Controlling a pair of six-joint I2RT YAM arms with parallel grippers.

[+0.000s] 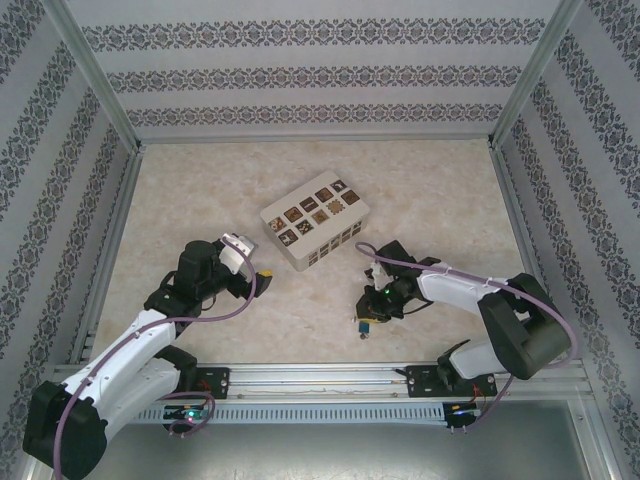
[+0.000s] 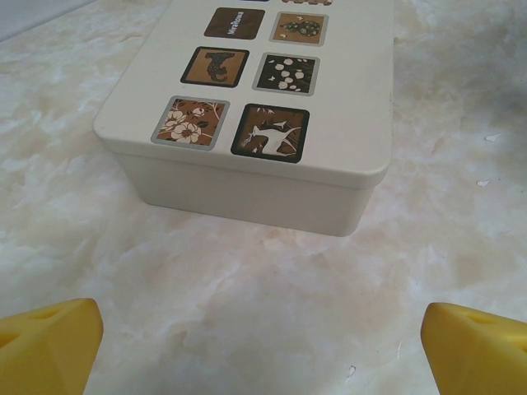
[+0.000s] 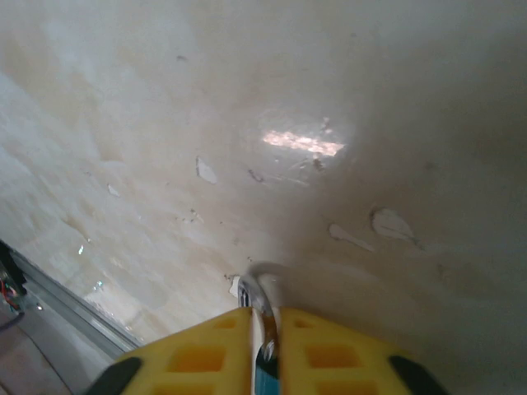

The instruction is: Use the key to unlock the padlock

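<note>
- Right hand point(image 3: 264, 317): its yellow fingers point(image 3: 206, 354) are almost together, clamped on the padlock point(image 3: 263, 271).
- The padlock's silver shackle pokes out past the fingertips, and its teal body sits between them, just above the worktop point(image 3: 329, 99) near its front edge.
- Left hand point(image 2: 263, 350): fingers wide apart, holding nothing, facing the cream box point(image 2: 247, 189) close ahead.

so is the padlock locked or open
Cannot tell. The right gripper pinches the padlock; just the curved top of its silver shackle shows between the yellow fingers, the ends hidden.
</note>
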